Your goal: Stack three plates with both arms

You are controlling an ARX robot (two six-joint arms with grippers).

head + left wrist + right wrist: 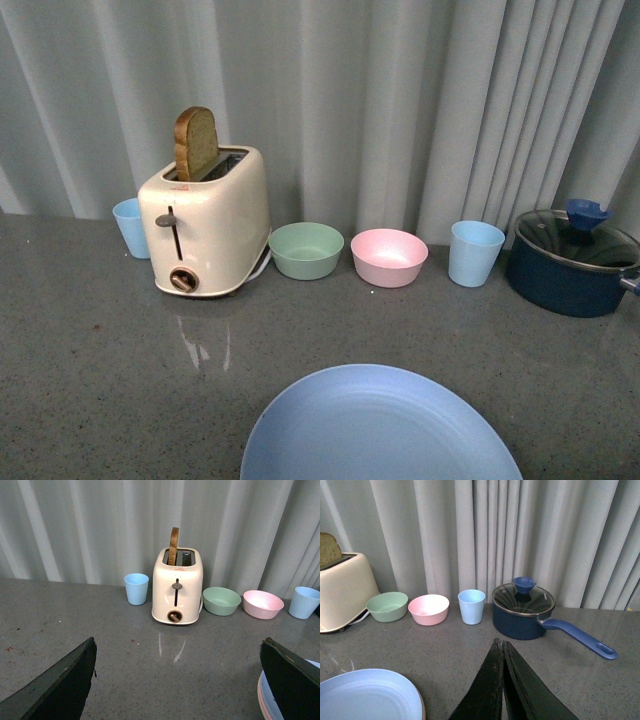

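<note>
A light blue plate [380,425] lies on the grey counter at the front edge of the front view, and neither arm shows there. In the left wrist view the blue plate's edge [265,695] peeks out beside one finger, with a pink rim just under it. The right wrist view shows the blue plate [367,695] over a thin brownish rim. My left gripper [177,680] is open above bare counter, holding nothing. My right gripper [500,647] is shut on nothing, to the right of the plate. A beige plate cannot be made out.
A cream toaster [205,225] with a bread slice stands at the back left, a blue cup [130,227] beside it. A green bowl [306,250], pink bowl [389,257], blue cup [475,253] and dark blue lidded saucepan [572,262] line the back by the curtain.
</note>
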